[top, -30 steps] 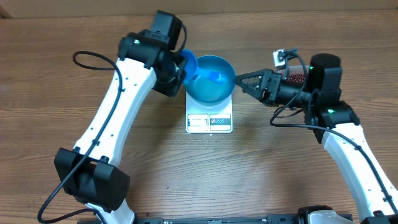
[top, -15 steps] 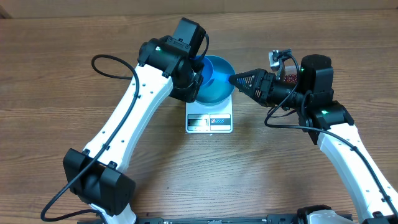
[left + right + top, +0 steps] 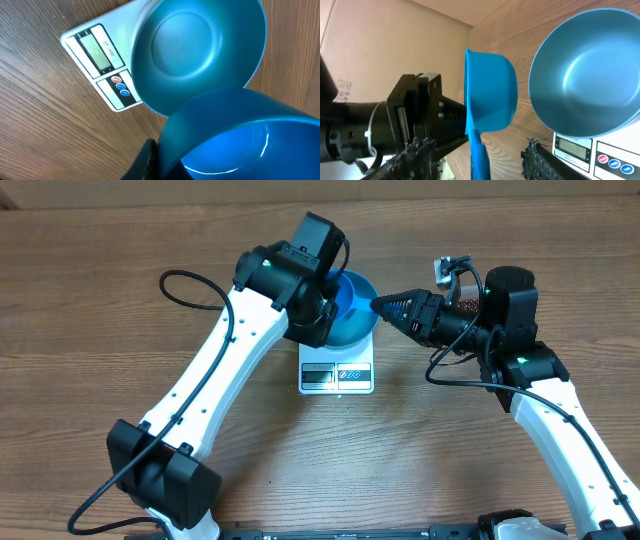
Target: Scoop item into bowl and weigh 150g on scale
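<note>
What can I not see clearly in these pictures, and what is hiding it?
- Number on the scale display: too small overhead, no digits readable in the left wrist view.
- Left half of the bowl: overhead, under the left arm.
- How the scoop is held: left wrist view, its cup fills the foreground.
- Scoop handle's end: right wrist view, cut off by the bottom edge.

One bowl (image 3: 358,315), one scale (image 3: 337,376), one scoop (image 3: 490,95), two arms: left arm (image 3: 215,375) and right arm (image 3: 560,425)
</note>
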`<control>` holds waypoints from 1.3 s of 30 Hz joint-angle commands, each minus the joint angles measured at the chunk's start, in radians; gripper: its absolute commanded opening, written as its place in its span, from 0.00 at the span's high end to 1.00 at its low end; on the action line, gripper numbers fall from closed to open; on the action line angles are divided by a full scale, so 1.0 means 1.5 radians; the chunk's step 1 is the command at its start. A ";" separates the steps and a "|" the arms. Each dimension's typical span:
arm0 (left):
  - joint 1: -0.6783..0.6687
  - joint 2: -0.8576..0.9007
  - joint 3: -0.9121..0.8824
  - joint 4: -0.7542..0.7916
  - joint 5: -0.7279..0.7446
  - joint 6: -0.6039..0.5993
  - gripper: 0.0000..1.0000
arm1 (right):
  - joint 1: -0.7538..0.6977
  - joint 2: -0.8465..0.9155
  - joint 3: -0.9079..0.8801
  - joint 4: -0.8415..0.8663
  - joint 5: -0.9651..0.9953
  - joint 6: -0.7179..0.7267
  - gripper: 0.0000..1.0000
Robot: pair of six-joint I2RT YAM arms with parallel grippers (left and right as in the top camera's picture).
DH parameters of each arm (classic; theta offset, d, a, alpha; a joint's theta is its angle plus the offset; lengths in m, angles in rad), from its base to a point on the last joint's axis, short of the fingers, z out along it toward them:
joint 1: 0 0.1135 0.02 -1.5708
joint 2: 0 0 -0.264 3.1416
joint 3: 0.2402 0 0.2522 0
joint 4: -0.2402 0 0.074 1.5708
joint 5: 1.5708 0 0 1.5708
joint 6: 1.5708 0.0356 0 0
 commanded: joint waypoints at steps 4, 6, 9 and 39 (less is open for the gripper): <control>-0.017 -0.016 0.014 0.002 -0.005 -0.025 0.96 | 0.003 -0.005 0.014 0.005 0.013 -0.001 0.42; -0.019 -0.016 0.014 0.002 -0.005 -0.027 0.96 | 0.003 -0.005 0.014 0.005 0.017 -0.001 0.45; -0.022 -0.016 0.014 0.002 -0.005 -0.028 0.96 | 0.003 -0.005 0.014 0.005 0.018 -0.001 0.51; -0.040 -0.016 0.014 0.012 -0.005 -0.084 0.96 | 0.003 -0.005 0.014 0.014 0.018 -0.001 0.64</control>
